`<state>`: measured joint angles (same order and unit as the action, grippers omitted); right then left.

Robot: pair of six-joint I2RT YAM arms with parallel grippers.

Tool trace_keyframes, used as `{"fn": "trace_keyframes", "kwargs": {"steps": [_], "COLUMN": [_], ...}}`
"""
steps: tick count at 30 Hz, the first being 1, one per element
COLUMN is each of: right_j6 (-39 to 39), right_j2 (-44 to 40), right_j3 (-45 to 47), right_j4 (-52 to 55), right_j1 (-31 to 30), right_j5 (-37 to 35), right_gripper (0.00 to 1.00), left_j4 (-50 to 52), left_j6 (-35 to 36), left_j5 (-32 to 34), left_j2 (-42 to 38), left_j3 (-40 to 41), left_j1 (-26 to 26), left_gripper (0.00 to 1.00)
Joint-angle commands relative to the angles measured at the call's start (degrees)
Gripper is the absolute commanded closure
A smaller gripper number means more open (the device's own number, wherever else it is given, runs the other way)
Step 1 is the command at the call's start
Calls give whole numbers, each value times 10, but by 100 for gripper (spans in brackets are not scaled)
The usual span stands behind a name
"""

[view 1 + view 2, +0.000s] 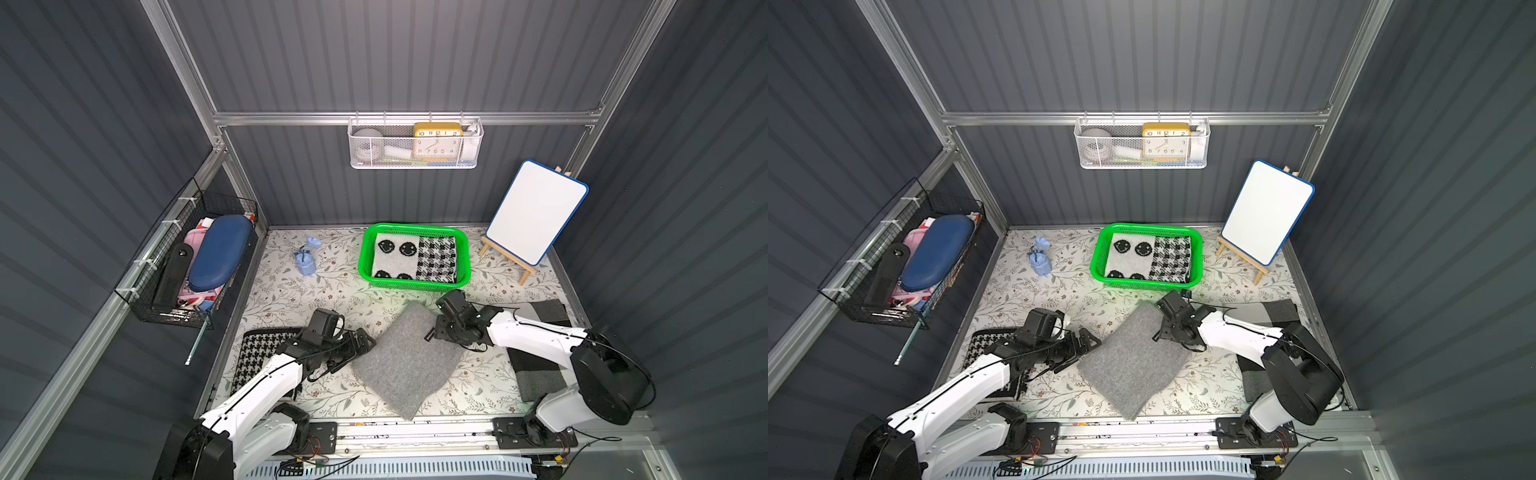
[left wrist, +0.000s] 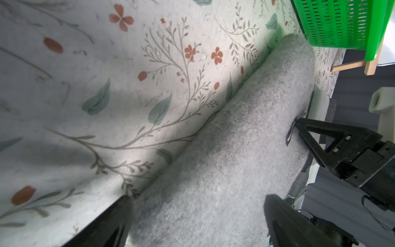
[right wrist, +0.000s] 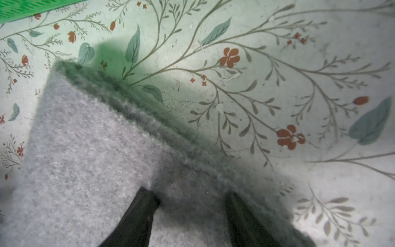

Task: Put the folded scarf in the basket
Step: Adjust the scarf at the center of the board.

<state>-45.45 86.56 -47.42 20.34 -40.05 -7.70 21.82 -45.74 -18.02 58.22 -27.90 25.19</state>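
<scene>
**A:** How did the left gripper (image 1: 366, 338) stand?

**B:** It was released, with the jaws wide apart and holding nothing. It was at the left edge of the grey folded scarf (image 1: 405, 361). In the left wrist view, one jaw was over the wool and the other was low at the table side of that edge.

**A:** And the right gripper (image 1: 435, 326)?

**B:** It was at the opposite edge. In the right wrist view its fingers (image 3: 136, 213) were apart, with the thick edge between them. Both touched the wool, but I could not tell if they pressed it or only rested there.

**A:** Where was the scarf?

**B:** It lay flat on the flowered table (image 1: 291, 299), turned like a diamond, between the two arms. It was near the green basket (image 1: 415, 283), but outside it.

**A:** What was in the basket?

**B:** A cloth with smiling faces (image 1: 392, 257) and a black-and-white checked cloth (image 1: 436, 259) lay side by side.
</scene>
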Motion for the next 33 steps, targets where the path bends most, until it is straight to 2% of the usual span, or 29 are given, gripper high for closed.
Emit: {"fn": "trace_keyframes", "kwargs": {"steps": [1, 9, 17, 24, 29, 33], "right_j6": [-1, -14, -18, -32, -53, -90], "right_j2": [3, -1, -1, -9, -33, -72], "right_j3": [3, 26, 31, 43, 75, 111], "right_j4": [11, -2, -1, 1, 4, 4], "right_j1": [2, 2, 2, 2, 1, -20], "right_j5": [-19, -22, -16, -5, 2, 9], "right_gripper": [41, 42, 43, 44, 44, 44], "left_j4": [37, 31, 23, -91, -162, -165], "left_j6": [-19, -19, -26, -53, -41, -24], "left_j5": [-8, -50, -49, -100, -67, -21], "left_j2": [-7, -8, -3, 12, 74, 182], "left_j3": [8, 26, 39, 55, 25, -42], "left_j1": [2, 3, 3, 3, 3, 2], "left_gripper": [1, 1, 5, 46, 49, 47]}}
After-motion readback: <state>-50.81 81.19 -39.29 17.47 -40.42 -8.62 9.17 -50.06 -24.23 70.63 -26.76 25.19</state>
